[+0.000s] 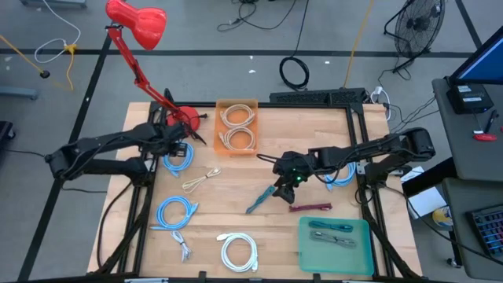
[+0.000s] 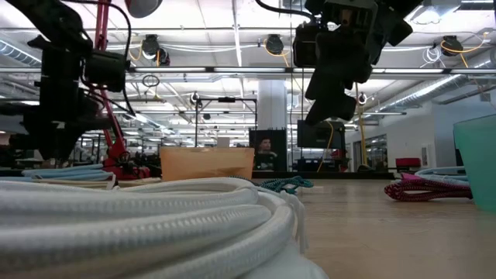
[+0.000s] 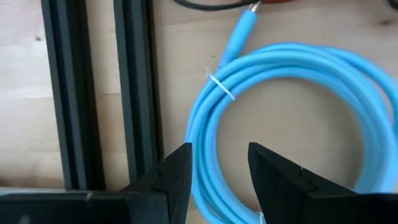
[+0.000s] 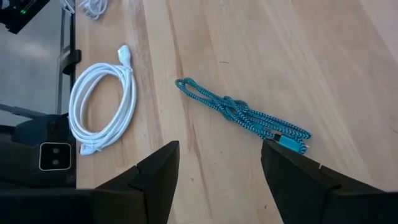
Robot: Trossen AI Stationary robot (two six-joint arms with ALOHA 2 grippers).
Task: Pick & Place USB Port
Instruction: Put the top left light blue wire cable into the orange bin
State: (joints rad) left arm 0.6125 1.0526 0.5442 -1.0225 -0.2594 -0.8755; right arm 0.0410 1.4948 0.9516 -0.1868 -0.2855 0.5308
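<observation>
A light-blue coiled USB cable point(image 1: 179, 158) lies flat on the wooden table near its far left corner. My left gripper point(image 3: 219, 169) points down over it, open, with one arc of the coil point(image 3: 208, 155) showing between its fingers; whether they touch it I cannot tell. My right gripper point(image 4: 221, 163) hangs open above the table's middle, clear of the wood point(image 2: 329, 101). A teal braided cable point(image 4: 242, 115) lies on the table ahead of it point(image 1: 263, 198).
An orange bin point(image 1: 237, 104) with coiled beige cables stands at the far middle, and a green tray point(image 1: 363, 250) holds cables at the near right. Loose cables lie about: white coil point(image 1: 238, 251), second blue coil point(image 1: 174, 212), beige point(image 1: 200, 179), maroon point(image 1: 310, 207). A red lamp point(image 1: 137, 22) rises at the far left.
</observation>
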